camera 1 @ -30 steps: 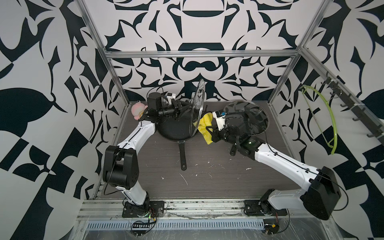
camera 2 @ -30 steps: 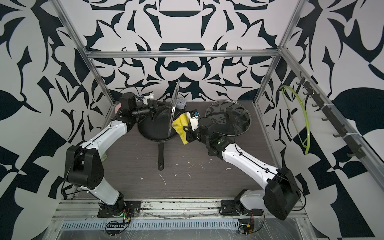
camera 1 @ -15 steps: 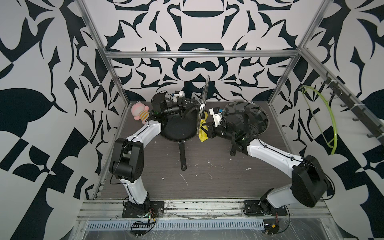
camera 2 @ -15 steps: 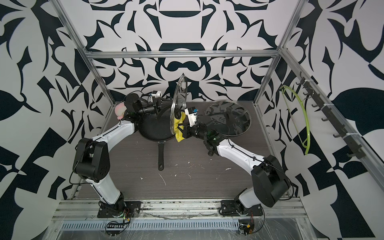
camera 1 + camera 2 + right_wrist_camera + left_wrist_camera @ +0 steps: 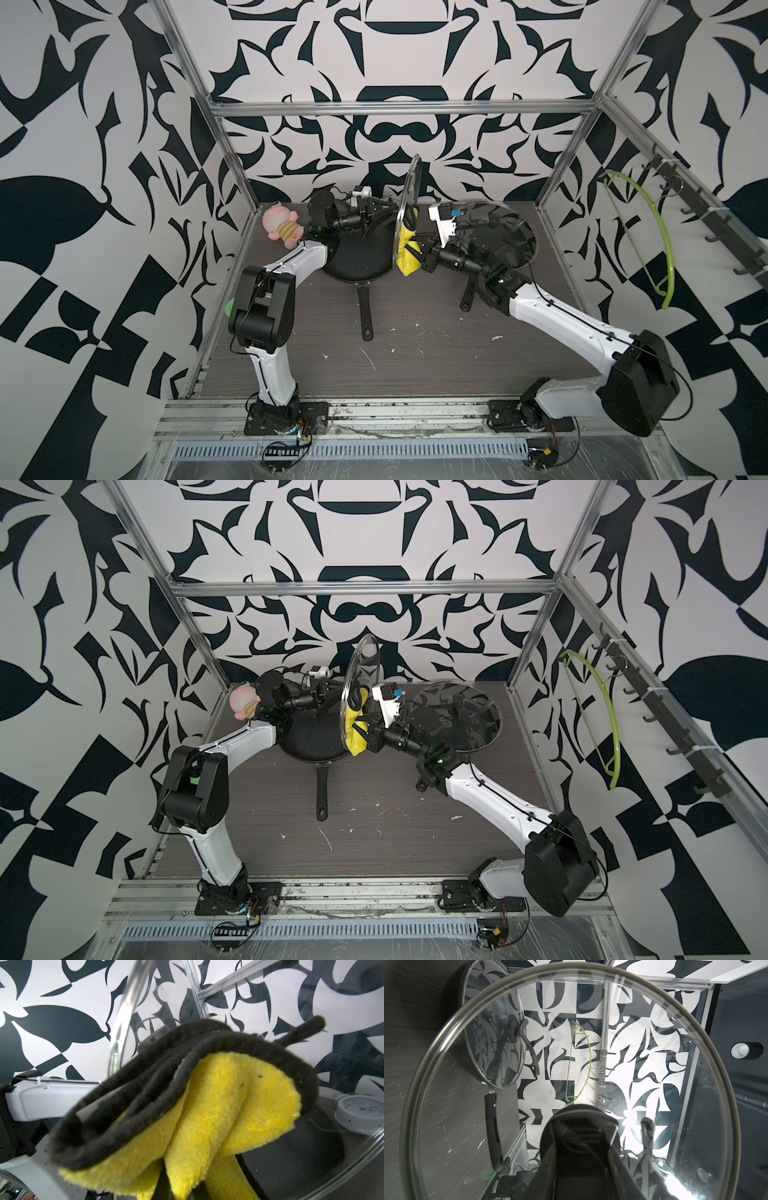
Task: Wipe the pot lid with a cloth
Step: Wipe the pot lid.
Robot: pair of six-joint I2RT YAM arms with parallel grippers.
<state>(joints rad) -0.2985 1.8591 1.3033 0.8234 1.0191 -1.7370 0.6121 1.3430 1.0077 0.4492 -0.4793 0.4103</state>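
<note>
The glass pot lid (image 5: 409, 187) (image 5: 360, 663) stands on edge above the black frying pan (image 5: 357, 259). My left gripper (image 5: 388, 212) (image 5: 332, 692) is shut on its black knob (image 5: 581, 1122), and the lid's glass (image 5: 654, 1064) fills the left wrist view. The yellow cloth (image 5: 405, 257) (image 5: 356, 734) with its dark edging hangs bunched against the lid's far face. My right gripper (image 5: 420, 254) (image 5: 369, 738) is shut on the cloth. In the right wrist view the cloth (image 5: 218, 1115) covers the jaws.
A second pan with a glass lid (image 5: 509, 232) sits at the back right behind the right arm. A pink plush toy (image 5: 282, 224) lies at the back left. A green hanger (image 5: 650, 232) hangs on the right wall. A small clock (image 5: 361, 1111) stands behind the lid.
The left arm has carried the upright lid a little to the right and higher. The right gripper has brought the cloth up against the lid's face.
</note>
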